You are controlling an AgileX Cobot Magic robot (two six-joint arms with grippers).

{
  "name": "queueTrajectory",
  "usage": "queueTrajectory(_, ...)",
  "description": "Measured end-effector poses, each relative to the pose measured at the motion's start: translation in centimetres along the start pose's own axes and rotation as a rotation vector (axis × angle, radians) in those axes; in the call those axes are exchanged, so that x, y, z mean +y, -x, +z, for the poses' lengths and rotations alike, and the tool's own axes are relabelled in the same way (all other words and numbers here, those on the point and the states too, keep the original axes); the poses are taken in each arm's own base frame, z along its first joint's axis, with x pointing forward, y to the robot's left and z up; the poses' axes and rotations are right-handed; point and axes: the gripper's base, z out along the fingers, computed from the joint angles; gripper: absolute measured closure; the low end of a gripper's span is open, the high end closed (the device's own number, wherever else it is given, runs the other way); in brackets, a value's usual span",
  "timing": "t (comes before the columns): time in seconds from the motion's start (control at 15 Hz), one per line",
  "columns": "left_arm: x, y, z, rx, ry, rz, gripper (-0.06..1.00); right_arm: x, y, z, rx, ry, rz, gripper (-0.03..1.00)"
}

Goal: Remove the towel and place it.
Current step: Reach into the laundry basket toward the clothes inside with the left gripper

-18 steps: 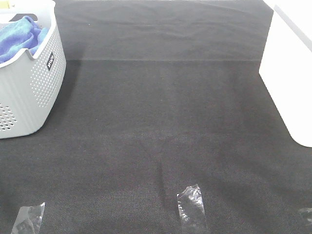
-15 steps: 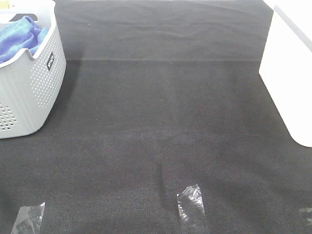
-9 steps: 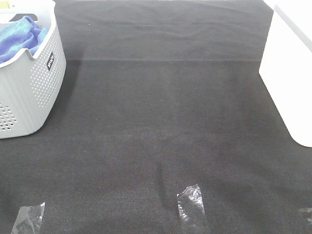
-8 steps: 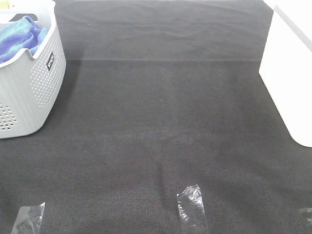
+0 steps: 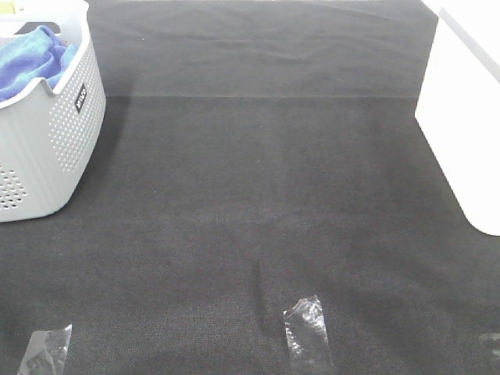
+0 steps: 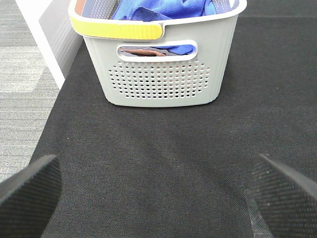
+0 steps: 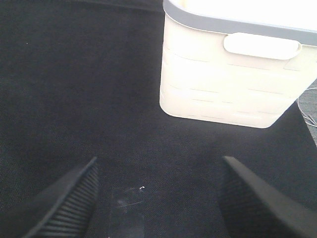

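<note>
Left wrist cam first: the left gripper (image 6: 153, 168) has its fingers spread wide with nothing between them, over the black mat (image 6: 163, 144) and facing the grey basket (image 6: 163, 84). The towel (image 6: 148, 7) is bunched up inside that basket, with blue folds poking above the rim. The right gripper (image 7: 159, 163) is only partly open, also empty, and pointed at the white bin (image 7: 223, 89). From up high, the basket sits far left and the bin far right, well apart, with bits of clear tape (image 5: 306, 332) along the mat's near edge.
</note>
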Motion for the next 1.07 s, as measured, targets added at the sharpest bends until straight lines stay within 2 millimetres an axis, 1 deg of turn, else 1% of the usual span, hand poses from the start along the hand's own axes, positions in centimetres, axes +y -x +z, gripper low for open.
queueTrajectory(1.07, 0.02, 0.00, 0.01, 0.000, -0.007, 0.008, -0.05, 0.00, 0.00, 0.00, 0.000, 0.000, 0.000, 0.28)
